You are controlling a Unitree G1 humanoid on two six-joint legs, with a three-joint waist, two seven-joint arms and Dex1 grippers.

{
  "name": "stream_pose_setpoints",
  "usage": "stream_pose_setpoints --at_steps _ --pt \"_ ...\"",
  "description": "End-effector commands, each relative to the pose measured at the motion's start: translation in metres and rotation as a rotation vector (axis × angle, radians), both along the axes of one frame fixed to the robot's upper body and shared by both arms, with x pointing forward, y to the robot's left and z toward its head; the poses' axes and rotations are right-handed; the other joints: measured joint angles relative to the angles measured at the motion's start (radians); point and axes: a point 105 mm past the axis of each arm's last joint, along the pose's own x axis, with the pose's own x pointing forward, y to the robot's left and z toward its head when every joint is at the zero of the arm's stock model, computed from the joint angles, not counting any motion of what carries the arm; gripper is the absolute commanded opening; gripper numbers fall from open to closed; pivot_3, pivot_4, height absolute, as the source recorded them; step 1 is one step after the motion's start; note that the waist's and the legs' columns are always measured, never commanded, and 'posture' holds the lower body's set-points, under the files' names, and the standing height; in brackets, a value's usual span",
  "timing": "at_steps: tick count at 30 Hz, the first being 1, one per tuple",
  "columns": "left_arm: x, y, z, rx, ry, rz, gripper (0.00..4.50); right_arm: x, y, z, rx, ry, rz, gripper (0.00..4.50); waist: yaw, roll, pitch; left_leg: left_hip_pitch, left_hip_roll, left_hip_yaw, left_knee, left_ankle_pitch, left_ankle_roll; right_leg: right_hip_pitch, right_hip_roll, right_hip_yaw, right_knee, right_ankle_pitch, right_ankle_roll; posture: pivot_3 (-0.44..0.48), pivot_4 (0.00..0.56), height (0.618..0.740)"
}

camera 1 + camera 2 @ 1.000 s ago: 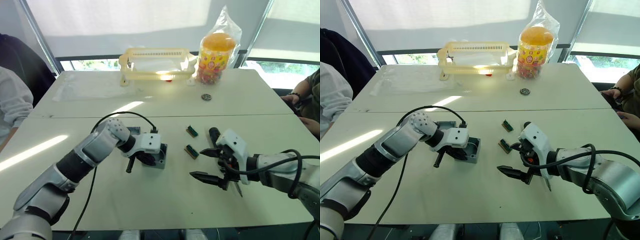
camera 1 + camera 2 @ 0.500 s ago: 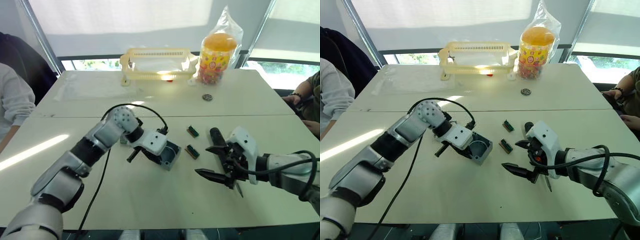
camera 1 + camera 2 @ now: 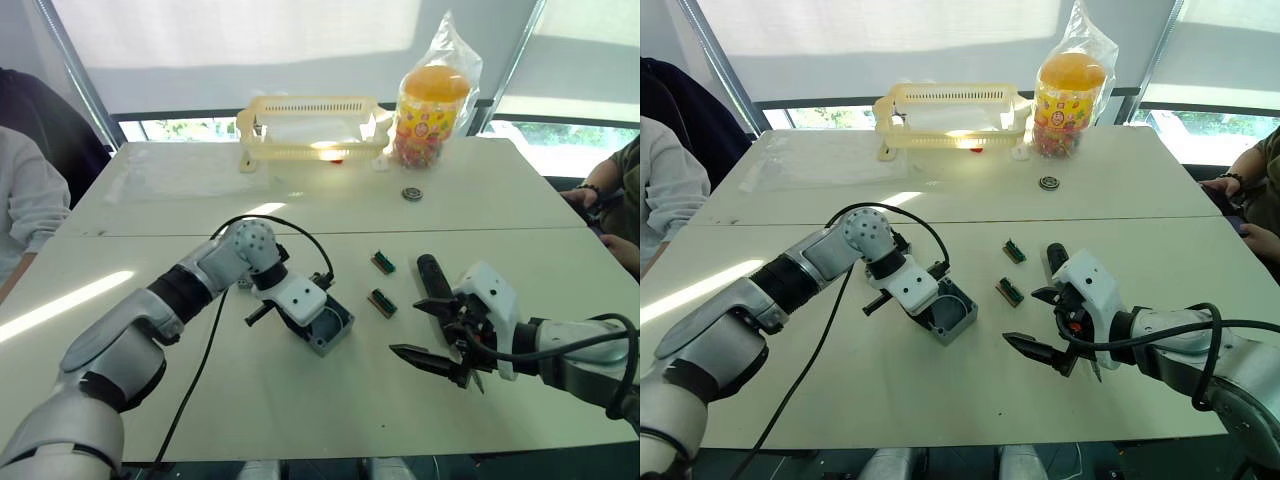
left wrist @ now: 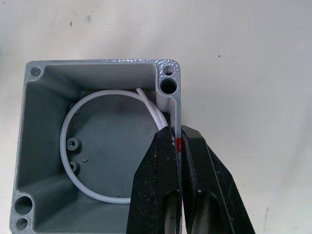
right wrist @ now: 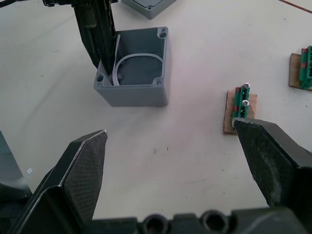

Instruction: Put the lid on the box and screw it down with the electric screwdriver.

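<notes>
Near mid-table, the left gripper (image 4: 178, 146), pinching one wall of the small grey plastic box (image 3: 948, 318), has dragged it toward the wide-open, empty right gripper (image 5: 170, 165); lidding awaits.

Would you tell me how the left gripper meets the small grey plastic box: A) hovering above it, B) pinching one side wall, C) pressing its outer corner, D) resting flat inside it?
B: the left gripper is shut on a side wall of the small grey plastic box, one finger inside and one outside.
</notes>
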Motion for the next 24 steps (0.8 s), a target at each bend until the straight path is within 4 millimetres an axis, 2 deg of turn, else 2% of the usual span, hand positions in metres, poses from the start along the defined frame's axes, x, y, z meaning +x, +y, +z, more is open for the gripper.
stream_pose_setpoints --at_steps 1,4,6,8,9,11,13,15,16,18,21,24 --pt "0.000 0.003 0.008 -0.002 -0.011 -0.003 1.42 -0.002 0.005 0.009 0.002 -0.048 0.022 4.50 0.000 0.000 0.000 0.000 0.000 0.000 0.000 0.000 0.000 0.000 0.000 0.000 0.000 0.000 0.000 0.000 0.150 0.740" --pt "0.002 0.006 0.014 -0.004 -0.027 0.021 2.88 -0.002 0.005 0.009 -0.001 -0.048 0.025 4.50 0.000 0.000 0.000 0.000 0.000 0.000 0.000 0.000 0.000 0.000 0.000 0.000 0.000 0.000 0.000 0.000 0.150 0.740" --pt "0.007 0.007 0.038 -0.065 -0.046 0.083 2.88 -0.002 0.004 0.011 -0.005 -0.047 0.033 4.50 0.000 0.000 0.000 0.000 0.000 0.000 0.000 0.000 0.000 0.000 0.000 0.000 0.000 0.000 0.000 0.000 0.150 0.740" --pt "0.016 0.007 0.078 -0.195 -0.042 0.217 2.88 -0.003 0.004 0.018 0.023 -0.049 0.051 4.50 0.001 0.000 0.001 0.000 0.000 0.000 0.000 0.000 0.000 0.000 0.000 0.000 0.000 0.000 0.000 0.000 0.150 0.740" --pt "0.019 0.008 0.089 -0.234 -0.036 0.260 2.88 -0.003 0.004 0.021 0.038 -0.050 0.058 4.50 0.001 -0.001 0.001 0.000 0.000 -0.001 0.000 0.000 0.000 0.000 0.000 0.000 0.001 0.000 0.000 0.000 0.150 0.740" --pt "0.042 0.022 0.129 -0.417 -0.026 0.525 2.88 -0.002 0.007 0.038 0.116 -0.072 0.090 4.50 0.000 -0.001 0.001 -0.001 0.000 -0.001 0.001 0.000 0.000 0.000 0.000 -0.001 0.001 0.000 0.000 0.000 0.150 0.740" --pt "0.061 0.038 0.150 -0.555 -0.013 0.746 2.88 0.000 0.009 0.050 0.166 -0.089 0.111 4.50 -0.006 -0.001 0.001 0.000 0.000 -0.001 0.001 0.000 0.000 0.000 0.000 -0.001 0.002 -0.001 0.001 0.000 0.150 0.740" --pt "0.078 0.056 0.151 -0.602 -0.012 0.952 2.88 0.001 0.013 0.058 0.195 -0.096 0.136 4.50 -0.009 0.000 0.000 0.002 0.000 -0.001 0.000 0.000 0.000 0.001 0.000 -0.001 0.003 -0.001 0.002 0.000 0.150 0.740" --pt "0.091 0.078 0.141 -0.572 0.023 1.184 2.88 0.002 0.016 0.062 0.205 -0.097 0.161 4.50 -0.008 0.000 0.000 0.003 0.000 -0.001 0.000 0.000 0.001 0.001 0.000 0.000 0.006 -0.003 0.004 0.000 0.150 0.740" --pt "0.101 0.106 0.127 -0.532 0.067 1.468 2.88 0.003 0.020 0.065 0.206 -0.095 0.193 4.50 -0.008 0.000 0.000 0.004 0.000 -0.002 0.000 0.000 0.001 -0.001 0.000 -0.001 0.011 -0.004 0.005 0.000 0.150 0.740" --pt "0.098 0.131 0.096 -0.453 0.159 1.764 2.88 0.009 0.028 0.066 0.161 -0.096 0.268 4.50 -0.010 0.000 0.001 0.003 0.000 -0.003 0.000 0.000 0.001 -0.003 0.001 -0.001 0.013 -0.004 0.005 0.000 0.150 0.740" --pt "0.092 0.138 0.075 -0.385 0.171 1.894 2.88 0.012 0.036 0.064 0.122 -0.104 0.318 4.50 -0.006 -0.001 0.001 0.002 0.000 -0.003 0.000 0.000 0.001 -0.004 0.001 0.000 0.013 -0.004 0.005 0.000 0.150 0.740"
